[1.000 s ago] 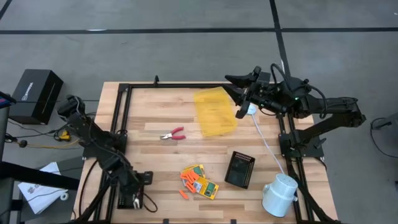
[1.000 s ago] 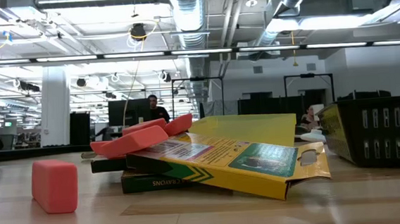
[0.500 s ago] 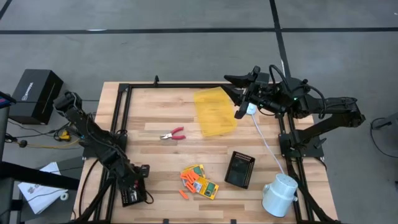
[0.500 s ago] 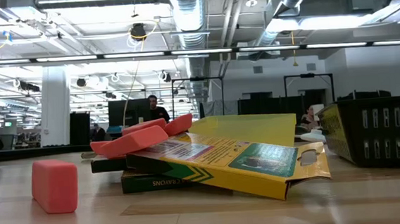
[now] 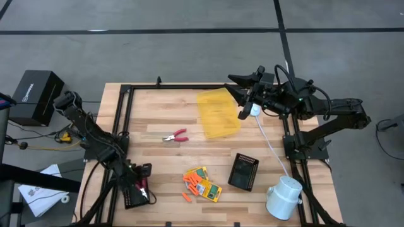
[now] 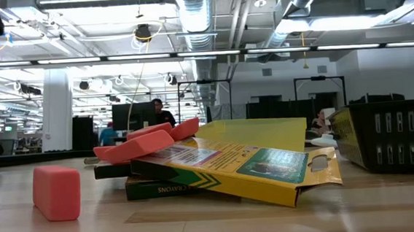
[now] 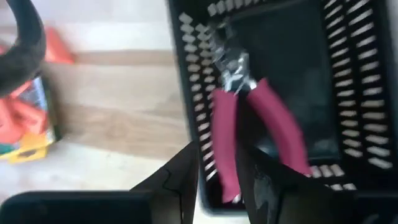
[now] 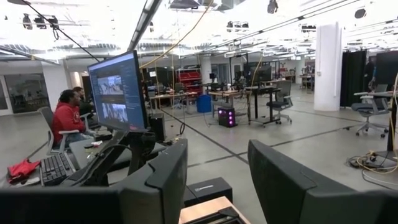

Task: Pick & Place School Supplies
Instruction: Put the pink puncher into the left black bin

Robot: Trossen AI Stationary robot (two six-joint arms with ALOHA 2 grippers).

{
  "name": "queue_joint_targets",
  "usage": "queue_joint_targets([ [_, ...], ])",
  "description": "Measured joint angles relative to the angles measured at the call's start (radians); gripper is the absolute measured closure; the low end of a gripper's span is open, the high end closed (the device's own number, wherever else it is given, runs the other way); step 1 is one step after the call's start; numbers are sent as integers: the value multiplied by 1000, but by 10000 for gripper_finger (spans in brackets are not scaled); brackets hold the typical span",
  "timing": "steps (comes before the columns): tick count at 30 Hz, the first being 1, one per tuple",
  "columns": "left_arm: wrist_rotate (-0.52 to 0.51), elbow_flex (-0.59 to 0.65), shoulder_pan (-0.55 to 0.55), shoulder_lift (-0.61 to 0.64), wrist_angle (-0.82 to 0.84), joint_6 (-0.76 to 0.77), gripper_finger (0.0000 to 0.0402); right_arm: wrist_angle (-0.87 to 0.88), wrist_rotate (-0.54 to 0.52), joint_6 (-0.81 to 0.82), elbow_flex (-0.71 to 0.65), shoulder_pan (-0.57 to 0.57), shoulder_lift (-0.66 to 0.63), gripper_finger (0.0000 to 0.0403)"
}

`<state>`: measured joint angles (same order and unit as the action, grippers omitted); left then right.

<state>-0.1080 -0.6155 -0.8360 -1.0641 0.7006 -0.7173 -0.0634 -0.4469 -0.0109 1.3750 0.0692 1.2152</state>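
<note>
At the lower left of the high view, your left claw [image 5: 137,188] hangs over a black tray [image 5: 130,200] at the table's edge. Its wrist view shows red pliers [image 7: 249,124] lying in that tray, one handle running up from the claw. The claw is opening, letting go of it. A second pair of pliers [image 5: 175,135] lies on bare wood left of centre. At lower centre the card boxes [image 5: 207,184] lie stacked with orange sticks [image 5: 191,181] on and beside them. Above them sits a yellow tray [image 5: 218,113]. A second black tray [image 5: 243,171] lies just right of the boxes. At the upper right, your right claw [image 5: 243,99] hangs part open by the yellow tray's right edge, holding nothing.
</note>
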Motion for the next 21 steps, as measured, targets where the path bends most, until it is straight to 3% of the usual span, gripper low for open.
queue_joint_targets([
  [5, -95, 0, 19, 2, 2, 14, 301, -3, 0, -1, 7, 0, 0, 238],
  [10, -204, -21, 123, 33, 6, 140, 300, -4, 0, -38, 44, 1, 0, 239],
  [14, -258, -88, 245, 59, -1, 224, 300, -3, 0, -69, 82, 2, 0, 238],
  [21, -228, -174, 552, -9, 30, 511, 300, -2, -1, -96, 119, 0, -1, 238],
])
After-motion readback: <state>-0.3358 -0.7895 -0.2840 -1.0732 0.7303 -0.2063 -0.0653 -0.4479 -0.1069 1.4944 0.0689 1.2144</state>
